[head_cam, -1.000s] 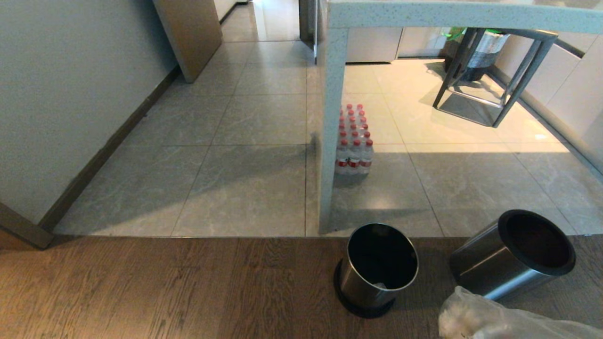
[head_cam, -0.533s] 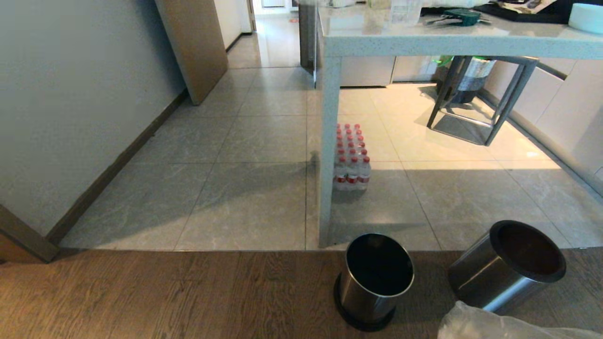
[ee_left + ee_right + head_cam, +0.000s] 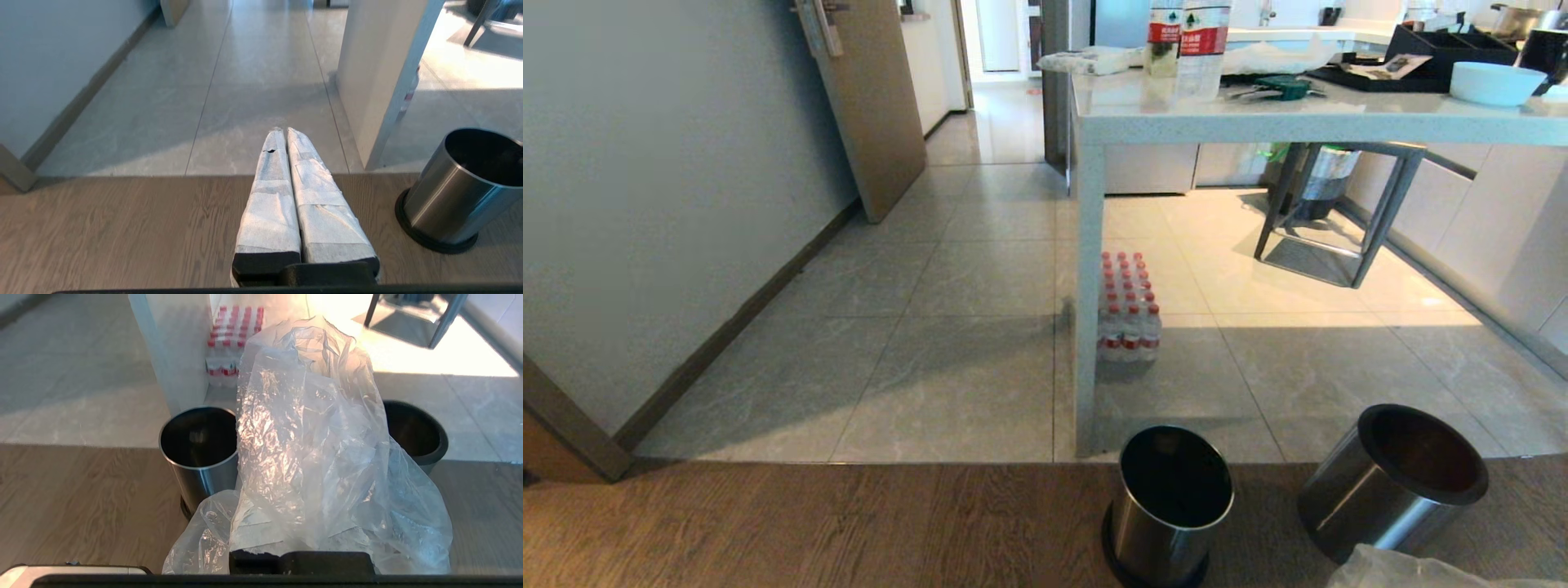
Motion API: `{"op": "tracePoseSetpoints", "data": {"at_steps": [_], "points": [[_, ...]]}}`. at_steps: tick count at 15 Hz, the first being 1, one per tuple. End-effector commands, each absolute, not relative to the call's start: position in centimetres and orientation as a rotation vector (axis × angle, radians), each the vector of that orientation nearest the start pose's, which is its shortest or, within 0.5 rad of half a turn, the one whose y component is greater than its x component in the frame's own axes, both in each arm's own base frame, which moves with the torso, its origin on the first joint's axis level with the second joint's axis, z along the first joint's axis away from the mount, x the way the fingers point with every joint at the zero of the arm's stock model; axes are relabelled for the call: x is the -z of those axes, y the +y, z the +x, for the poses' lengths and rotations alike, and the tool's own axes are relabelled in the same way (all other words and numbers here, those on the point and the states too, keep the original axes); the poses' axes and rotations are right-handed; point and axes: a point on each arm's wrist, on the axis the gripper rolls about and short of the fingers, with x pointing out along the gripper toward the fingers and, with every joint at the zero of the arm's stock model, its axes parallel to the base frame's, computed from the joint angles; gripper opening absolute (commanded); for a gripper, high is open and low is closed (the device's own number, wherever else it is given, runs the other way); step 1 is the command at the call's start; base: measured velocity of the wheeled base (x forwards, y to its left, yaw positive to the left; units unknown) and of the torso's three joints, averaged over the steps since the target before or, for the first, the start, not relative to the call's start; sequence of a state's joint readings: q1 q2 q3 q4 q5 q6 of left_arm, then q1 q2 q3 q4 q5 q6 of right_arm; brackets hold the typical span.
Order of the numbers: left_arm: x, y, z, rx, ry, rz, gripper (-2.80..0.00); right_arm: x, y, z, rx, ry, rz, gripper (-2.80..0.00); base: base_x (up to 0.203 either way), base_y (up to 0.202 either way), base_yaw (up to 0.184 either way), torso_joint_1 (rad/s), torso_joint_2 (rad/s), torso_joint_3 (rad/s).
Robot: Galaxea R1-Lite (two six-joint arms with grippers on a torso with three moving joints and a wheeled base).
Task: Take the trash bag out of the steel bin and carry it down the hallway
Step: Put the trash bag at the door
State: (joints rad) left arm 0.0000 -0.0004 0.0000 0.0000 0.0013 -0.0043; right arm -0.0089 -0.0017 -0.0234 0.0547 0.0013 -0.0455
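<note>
The trash bag (image 3: 310, 457), already out of the steel bin (image 3: 1172, 510), hangs clamped in the right pincer (image 3: 300, 555) above the wooden floor; the left pincer (image 3: 286, 134) rides closed and empty. Next, by appearances: drive into the tiled hallway (image 3: 980, 204) ahead

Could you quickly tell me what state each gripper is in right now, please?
Left gripper: shut, holding nothing.
Right gripper: shut on the trash bag, which drapes over it and hides the fingers.
</note>
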Motion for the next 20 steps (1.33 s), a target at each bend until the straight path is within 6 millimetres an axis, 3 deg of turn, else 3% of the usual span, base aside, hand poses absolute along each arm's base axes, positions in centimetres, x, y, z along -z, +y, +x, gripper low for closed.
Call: {"op": "tracePoseSetpoints", "data": {"at_steps": [1,16,20], "points": [[-7.55,0.0,-2.28,-0.002,0.0,-0.005,-2.8,-7.62,0.02,-2.46,0.005,0.032,-0.046,-2.8,0.0,0.0,0.0,-0.002,0.0,0.193],[-7.55,0.0,-2.28,-0.002,0.0,-0.002,-2.8,-7.62,0.02,-2.46,0.006,0.032,-0.046,-2.8,0.0,0.0,0.0,0.001,0.0,0.036],[-7.56,0.0,-2.28,-0.002,-0.002,-0.003,-2.8,-7.62,0.02,-2.45,0.005,0.034,-0.046,-2.8,0.001,0.16,-0.004,0.002,0.0,0.001]]}}
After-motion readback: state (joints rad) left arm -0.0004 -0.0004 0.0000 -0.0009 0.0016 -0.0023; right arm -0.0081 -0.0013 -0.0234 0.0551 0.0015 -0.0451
